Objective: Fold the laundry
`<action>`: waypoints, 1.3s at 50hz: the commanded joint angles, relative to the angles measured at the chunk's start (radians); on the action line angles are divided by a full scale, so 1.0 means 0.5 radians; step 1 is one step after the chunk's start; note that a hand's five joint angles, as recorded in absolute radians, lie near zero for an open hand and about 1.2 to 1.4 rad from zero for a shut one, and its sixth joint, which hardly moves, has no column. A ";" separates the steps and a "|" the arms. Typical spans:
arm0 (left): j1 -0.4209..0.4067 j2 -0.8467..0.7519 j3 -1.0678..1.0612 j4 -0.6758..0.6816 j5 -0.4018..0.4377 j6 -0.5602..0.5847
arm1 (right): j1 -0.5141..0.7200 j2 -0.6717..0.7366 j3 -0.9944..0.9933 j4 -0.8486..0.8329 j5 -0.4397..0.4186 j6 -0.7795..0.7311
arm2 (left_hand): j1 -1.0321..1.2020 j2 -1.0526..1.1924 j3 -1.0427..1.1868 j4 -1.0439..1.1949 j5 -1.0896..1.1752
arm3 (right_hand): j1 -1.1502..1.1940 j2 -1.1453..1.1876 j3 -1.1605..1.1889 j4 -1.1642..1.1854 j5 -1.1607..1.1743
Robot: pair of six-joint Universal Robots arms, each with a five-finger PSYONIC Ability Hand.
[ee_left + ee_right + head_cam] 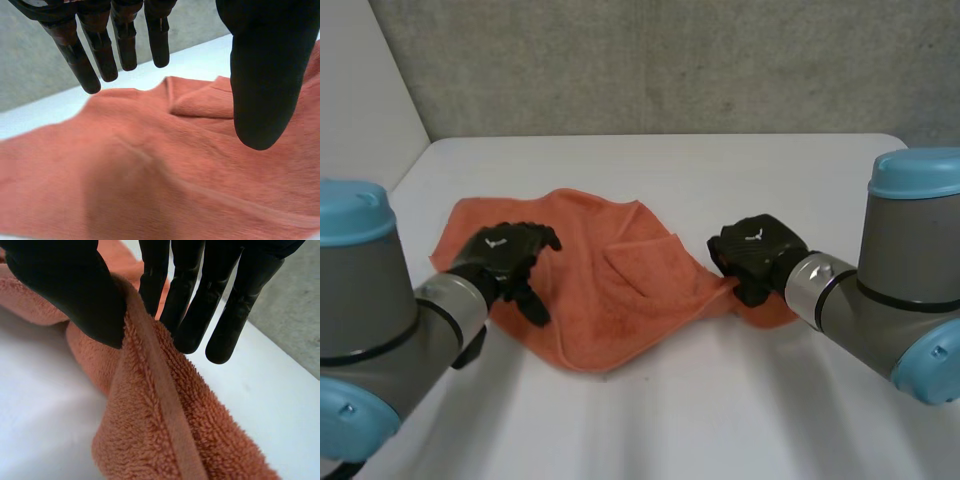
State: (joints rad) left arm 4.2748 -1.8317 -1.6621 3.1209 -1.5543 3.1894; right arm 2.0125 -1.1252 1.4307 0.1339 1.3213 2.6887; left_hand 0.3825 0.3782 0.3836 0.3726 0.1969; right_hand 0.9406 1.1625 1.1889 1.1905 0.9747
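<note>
Orange towel (610, 300) on table (720, 420), edge in right hand (755, 250)

A smooth white table (720, 170) with rounded far corners is shown. A rumpled orange terry-cloth towel (610, 300) is spread across its middle, reaching close to the left edge, one flap folded over.

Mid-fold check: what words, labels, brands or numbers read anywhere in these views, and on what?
No readable words or numbers anywhere.
Back of the left hand: a small white mark, a sign, not letters.
Back of the right hand: a like white mark, too small to read.
The orange towel: plain, no print.
</note>
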 commanded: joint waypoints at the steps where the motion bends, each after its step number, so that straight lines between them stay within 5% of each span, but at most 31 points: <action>1: 0.234 0.012 -0.029 0.020 0.019 0.346 | -0.083 -0.005 -0.011 -0.059 0.008 0.240 | 0.008 0.017 0.006 0.028 0.031 | 0.911 0.468 0.415 0.412 0.494; 10: 0.522 -0.018 -0.100 0.023 0.368 0.803 | -0.190 0.023 0.001 -0.102 0.011 0.240 | 0.008 0.017 0.006 0.028 0.031 | 0.911 0.468 0.415 0.412 0.494; 21: 0.633 -0.291 0.154 0.023 0.906 0.901 | -0.187 0.072 0.032 -0.117 0.017 0.213 | 0.049 0.058 0.047 0.069 0.072 | 0.911 0.468 0.415 0.412 0.494; 31: 0.495 -0.641 0.649 -0.183 0.906 1.009 | -0.175 0.161 0.053 -0.117 0.014 0.170 | 0.085 0.093 0.083 0.104 0.107 | 0.911 0.468 0.415 0.412 0.494; 40: 0.391 -0.923 0.952 -0.333 0.829 1.413 | -0.175 0.167 0.084 -0.114 0.020 0.084 | 0.120 0.129 0.118 0.140 0.142 | 0.911 0.468 0.415 0.412 0.494; 54: 0.360 -1.098 1.118 -0.400 0.795 1.506 | -0.178 0.176 0.084 -0.114 0.011 0.081 | 0.577 0.586 0.575 0.597 0.600 | 0.911 0.468 0.415 0.412 0.494; 65: 0.360 -1.178 1.177 -0.477 0.786 1.604 | -0.178 0.176 0.084 -0.114 0.008 0.074 | 0.484 0.493 0.482 0.504 0.506 | 0.911 0.468 0.415 0.412 0.494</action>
State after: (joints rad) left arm 4.4546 -2.4053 -1.0812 2.8912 -1.1571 3.9543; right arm 1.9237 -1.0369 1.4727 0.0767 1.3254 2.7279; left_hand 0.5670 0.5661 0.5663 0.5637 0.3885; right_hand 0.9406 1.1625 1.1889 1.1905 0.9751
